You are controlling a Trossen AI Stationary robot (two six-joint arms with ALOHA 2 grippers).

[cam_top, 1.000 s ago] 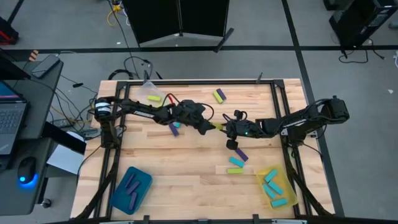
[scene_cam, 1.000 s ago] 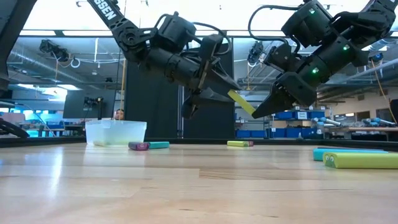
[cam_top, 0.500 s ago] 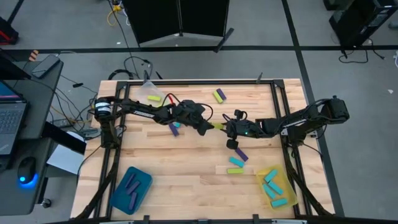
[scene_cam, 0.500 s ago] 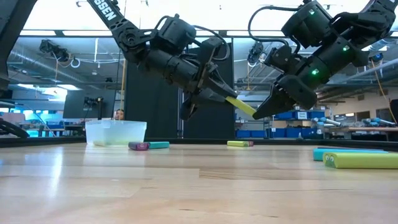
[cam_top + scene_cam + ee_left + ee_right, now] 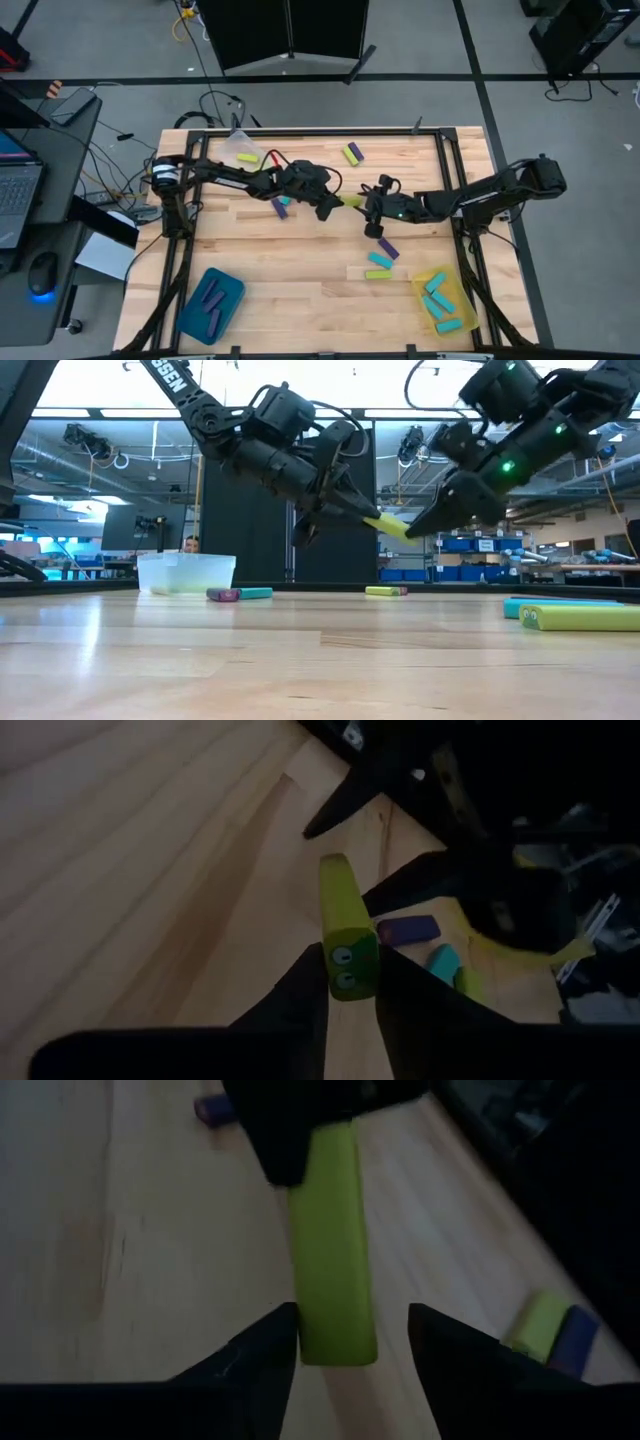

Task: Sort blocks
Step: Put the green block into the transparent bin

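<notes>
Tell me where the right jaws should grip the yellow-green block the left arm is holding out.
Grip the free end of the yellow-green block, the half sticking out of the left gripper, which is shut on the other end. Come straight along its length with the right gripper, whose open jaws already straddle that end, closing across the narrow sides.

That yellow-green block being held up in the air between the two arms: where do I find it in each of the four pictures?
High view: the yellow-green block is mid-table, between the left gripper and right gripper.
Low view: it hangs upper centre.
Left wrist view: centre, clamped between dark fingers.
Right wrist view: centre, between that gripper's spread fingers.
Shared landmark: the purple block.
</notes>
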